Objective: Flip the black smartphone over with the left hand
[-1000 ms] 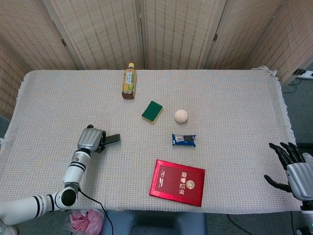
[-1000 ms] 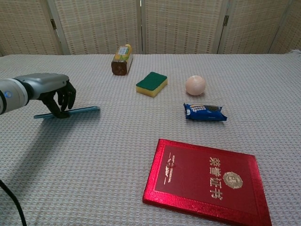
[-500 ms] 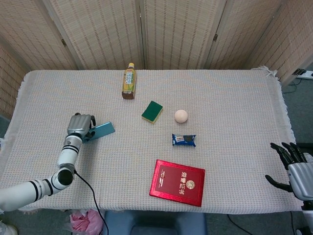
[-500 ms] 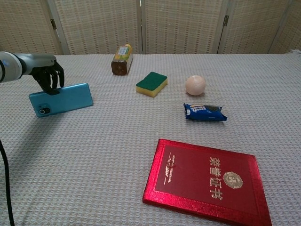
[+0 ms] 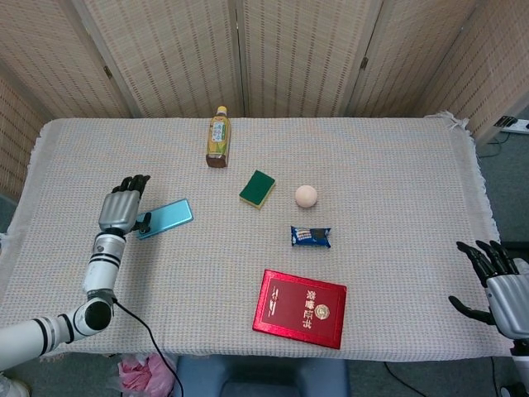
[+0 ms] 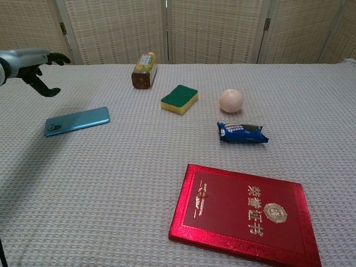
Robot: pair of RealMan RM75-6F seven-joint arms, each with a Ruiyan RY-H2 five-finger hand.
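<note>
The smartphone (image 5: 166, 218) lies flat on the cloth with its teal back and camera lens facing up; the chest view shows the smartphone (image 6: 77, 120) at the left. My left hand (image 5: 121, 208) hovers just left of it with fingers spread and nothing in it, and in the chest view the left hand (image 6: 34, 64) is raised above and behind the phone, apart from it. At the bottom right corner, off the table edge, my right hand (image 5: 494, 279) hangs with fingers spread and holds nothing.
A tea bottle (image 5: 218, 136) lies at the back. A green sponge (image 5: 257, 188), a pale ball (image 5: 306, 196) and a blue snack packet (image 5: 311, 237) sit mid-table. A red booklet (image 5: 299, 308) lies near the front edge.
The left hand tipped the phone over and let it go; the phone now lies flat, teal back up. The hand has lifted away to the left and opened.
</note>
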